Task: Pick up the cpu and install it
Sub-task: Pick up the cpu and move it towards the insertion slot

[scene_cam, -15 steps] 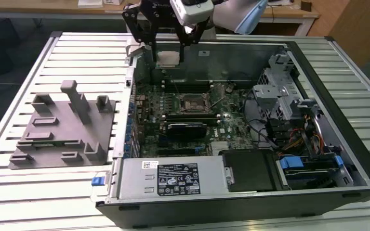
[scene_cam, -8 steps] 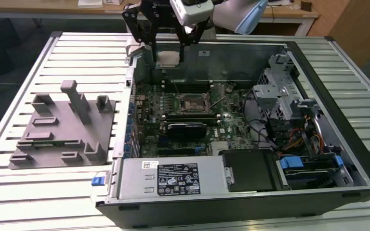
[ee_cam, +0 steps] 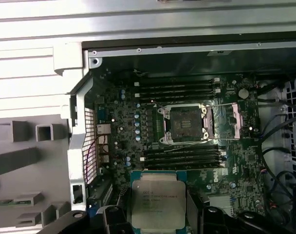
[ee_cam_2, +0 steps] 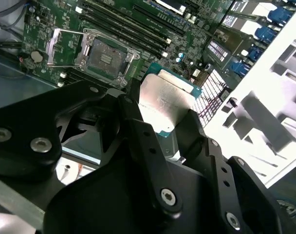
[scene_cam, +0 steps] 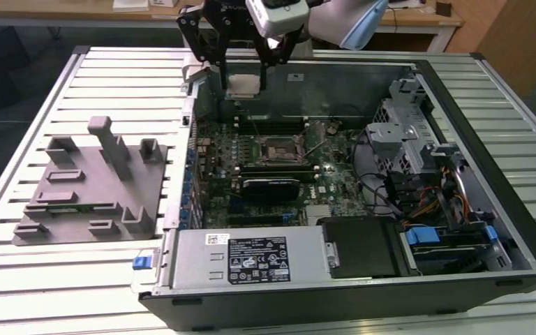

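My gripper [scene_cam: 243, 84] hangs above the far end of the open computer case [scene_cam: 491, 125], shut on the cpu [scene_cam: 243, 86]. The cpu is a small square chip with a silvery top and a thin green rim. Both wrist views show the cpu [ee_cam_2: 165, 97] [ee_cam: 157, 201] clamped flat between the black fingers [ee_cam_2: 138, 131]. The dark square socket [scene_cam: 280, 148] sits open on the green motherboard, its metal bracket swung aside. The socket [ee_cam: 185, 122] [ee_cam_2: 104, 54] lies below the held chip and a little away from it, with nothing in it.
A grey foam fixture [scene_cam: 91, 185] lies on the slatted table at the exterior view's left. Inside the case are memory slots [ee_cam: 179, 89], a black block [scene_cam: 273, 190], the power supply [scene_cam: 249, 259] and drive bays with cables [scene_cam: 426, 167].
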Tool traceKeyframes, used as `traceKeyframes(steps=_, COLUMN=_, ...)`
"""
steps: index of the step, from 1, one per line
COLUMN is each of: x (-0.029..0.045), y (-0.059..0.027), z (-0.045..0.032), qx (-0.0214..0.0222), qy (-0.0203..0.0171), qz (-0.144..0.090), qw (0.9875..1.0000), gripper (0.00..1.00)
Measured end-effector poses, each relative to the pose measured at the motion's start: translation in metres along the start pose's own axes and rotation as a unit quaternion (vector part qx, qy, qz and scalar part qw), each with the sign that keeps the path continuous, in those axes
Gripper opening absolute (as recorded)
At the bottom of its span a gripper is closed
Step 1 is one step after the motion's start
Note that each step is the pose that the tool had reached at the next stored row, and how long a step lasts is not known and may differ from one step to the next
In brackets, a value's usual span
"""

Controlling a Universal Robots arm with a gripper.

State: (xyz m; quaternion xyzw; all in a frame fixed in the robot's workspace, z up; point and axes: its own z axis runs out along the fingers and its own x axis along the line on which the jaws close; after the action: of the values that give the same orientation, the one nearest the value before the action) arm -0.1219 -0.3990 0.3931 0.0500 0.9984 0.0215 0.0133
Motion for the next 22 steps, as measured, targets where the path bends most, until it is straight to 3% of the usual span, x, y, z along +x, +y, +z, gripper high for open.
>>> traceKeyframes(steps=5, x=0.0001, y=0.0, z=0.0006, qx=0.0011, qy=-0.0019, qz=0.044, qw=0.999, gripper=0.54)
traceKeyframes(steps=10, x=0.0001, y=0.0001, z=0.001, qx=0.0021, qy=-0.0037, qz=0.084, qw=0.9964, gripper=0.54)
traceKeyframes(steps=18, x=0.0001, y=0.0002, z=0.0018, qx=0.0036, qy=-0.0061, qz=0.138, qw=0.9904, gripper=0.54)
traceKeyframes(steps=22, x=0.0001, y=0.0003, z=0.0022, qx=0.0046, qy=-0.0074, qz=0.165, qw=0.9862, gripper=0.54)
